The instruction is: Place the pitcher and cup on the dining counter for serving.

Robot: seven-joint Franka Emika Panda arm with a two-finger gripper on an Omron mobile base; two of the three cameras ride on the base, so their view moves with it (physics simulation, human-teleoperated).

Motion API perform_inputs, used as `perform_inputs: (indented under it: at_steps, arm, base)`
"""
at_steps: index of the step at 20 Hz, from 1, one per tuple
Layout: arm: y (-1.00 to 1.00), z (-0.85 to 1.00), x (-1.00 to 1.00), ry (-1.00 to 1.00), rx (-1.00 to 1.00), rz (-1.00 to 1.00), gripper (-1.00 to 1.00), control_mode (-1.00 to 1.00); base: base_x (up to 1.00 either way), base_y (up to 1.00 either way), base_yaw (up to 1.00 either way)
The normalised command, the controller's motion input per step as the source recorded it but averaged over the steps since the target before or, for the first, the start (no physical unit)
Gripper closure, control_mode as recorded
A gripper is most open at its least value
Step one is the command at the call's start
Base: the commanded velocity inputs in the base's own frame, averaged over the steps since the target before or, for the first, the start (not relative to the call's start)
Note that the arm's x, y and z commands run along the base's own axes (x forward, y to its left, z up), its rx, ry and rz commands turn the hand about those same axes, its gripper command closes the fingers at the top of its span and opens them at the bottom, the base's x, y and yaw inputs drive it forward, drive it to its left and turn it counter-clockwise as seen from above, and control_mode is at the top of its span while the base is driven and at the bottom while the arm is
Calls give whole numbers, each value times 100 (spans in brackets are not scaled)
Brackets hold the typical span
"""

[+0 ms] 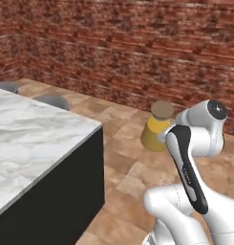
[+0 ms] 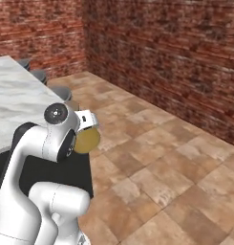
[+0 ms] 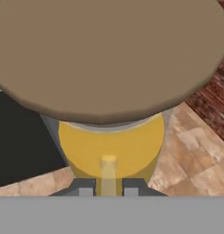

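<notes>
So the pitcher [image 1: 158, 128] is up in the air right now, carried out in front of the arm over the tiled floor [image 2: 175, 158], off to the side of the marble counter [image 1: 32, 143] and not over it yet. In the hand view you're looking straight down past the big brown lid [image 3: 109, 55] at the yellow liquid, and the fingers [image 3: 109, 188] are nearly closed on the pitcher's handle [image 3: 108, 171], which runs down between the two tips. So it's a narrow pinch on a thin bit of glass, not a wrap around the body. My take on handling: this thing is going to be heavy for that grip, since it looks pretty full, and all the weight hangs off to one side of the handle, so it'll want to swing or rotate in the pinch if the arm moves fast. Glass is slick and stiff, zero give, so there's no squish to help friction, and it'd crack if it clipped the counter edge [image 1: 97, 128]. The liquid will slosh too, though the lid looks seated so spilling is less of a worry than tipping. The cone shape with the wide bottom should make it stable once it's down. Honestly the handle is the only sensible place to grab, the body's too wide and tapered. I'd just keep it upright, go slow, and come in well above the marble before lowering.
</notes>
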Motion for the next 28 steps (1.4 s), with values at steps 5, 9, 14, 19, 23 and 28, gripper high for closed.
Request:
perform_inputs:
  at_steps: [5, 9, 14, 19, 23, 28]
  arm:
    - [0, 0, 0, 0, 0, 0, 100, 100]
    - [0, 0, 0, 0, 0, 0, 100, 100]
    - [0, 0, 0, 0, 0, 0, 100, 100]
    - [0, 0, 0, 0, 0, 0, 100, 100]
    - [0, 0, 0, 0, 0, 0, 100, 100]
    - [0, 0, 0, 0, 0, 0, 100, 100]
  base:
    - [61, -100, 42]
    - [54, -100, 43]
    - [53, -99, 43]
    - [61, -90, 48]
    - [69, -80, 50]
    - [80, -67, 54]
